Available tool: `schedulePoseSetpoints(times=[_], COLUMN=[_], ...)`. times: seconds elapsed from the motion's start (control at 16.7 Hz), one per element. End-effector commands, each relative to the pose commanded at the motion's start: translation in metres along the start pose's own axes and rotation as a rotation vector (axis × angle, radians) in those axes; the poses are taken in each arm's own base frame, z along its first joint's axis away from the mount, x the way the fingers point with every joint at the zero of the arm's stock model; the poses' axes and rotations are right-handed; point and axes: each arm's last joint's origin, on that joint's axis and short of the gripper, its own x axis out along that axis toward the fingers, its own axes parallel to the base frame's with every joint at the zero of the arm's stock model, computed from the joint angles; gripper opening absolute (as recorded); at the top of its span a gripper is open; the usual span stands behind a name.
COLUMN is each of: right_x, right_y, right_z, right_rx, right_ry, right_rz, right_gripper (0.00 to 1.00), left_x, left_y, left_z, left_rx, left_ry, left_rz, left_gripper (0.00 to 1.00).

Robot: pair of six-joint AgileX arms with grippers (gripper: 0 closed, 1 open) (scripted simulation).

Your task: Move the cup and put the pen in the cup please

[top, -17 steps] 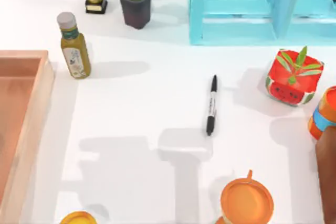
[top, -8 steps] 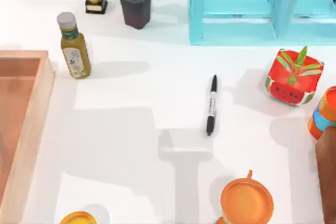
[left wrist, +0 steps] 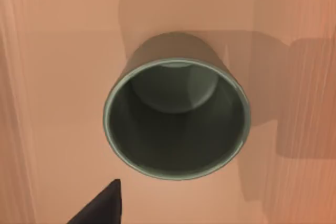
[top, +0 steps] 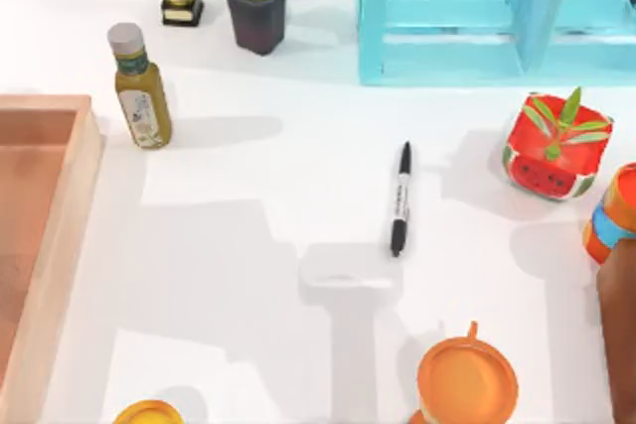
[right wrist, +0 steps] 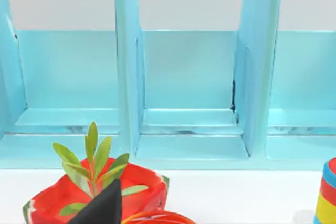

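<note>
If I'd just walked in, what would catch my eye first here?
Probably the bright turquoise shelf at the table's far edge, with the red watermelon planter in front of it at the right. Next, the black pen lying alone mid-table, and the left wrist view gazing straight down into the upright, empty cup on a wooden surface.

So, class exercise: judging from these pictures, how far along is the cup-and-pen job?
Nothing looks finished yet. The pen lies flat on the white table, untouched. In hand: the left wrist view looks straight down into the empty, upright cup, which stands on a wooden surface, one left finger beside it. Left: grasp and move the cup, then put the pen in.
</note>
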Motion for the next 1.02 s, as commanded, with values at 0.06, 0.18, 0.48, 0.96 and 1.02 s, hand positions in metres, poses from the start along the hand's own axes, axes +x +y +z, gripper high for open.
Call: schedulePoseSetpoints(times=[0.06, 0.18, 0.48, 0.96, 1.02], right_x=[0.000, 0.000, 0.000, 0.000, 0.000], right_y=[0.000, 0.000, 0.000, 0.000, 0.000], right_z=[0.000, 0.000, 0.000, 0.000, 0.000], right_rx=[0.000, 0.000, 0.000, 0.000, 0.000], right_ry=[0.000, 0.000, 0.000, 0.000, 0.000], right_rz=[0.000, 0.000, 0.000, 0.000, 0.000], right_gripper=[1.00, 1.00, 1.00, 1.00, 1.00], left_x=[0.011, 0.035, 0.079, 0.080, 0.080], left_y=[0.000, 0.001, 0.001, 0.001, 0.001], left_z=[0.001, 0.003, -0.001, -0.001, -0.001], left_rx=[-0.001, 0.000, 0.000, 0.000, 0.000], left_ry=[-0.002, -0.012, -0.005, -0.005, -0.005], left_rz=[0.000, 0.003, 0.001, 0.001, 0.001], left_gripper=[1.00, 1.00, 1.00, 0.70, 0.62])
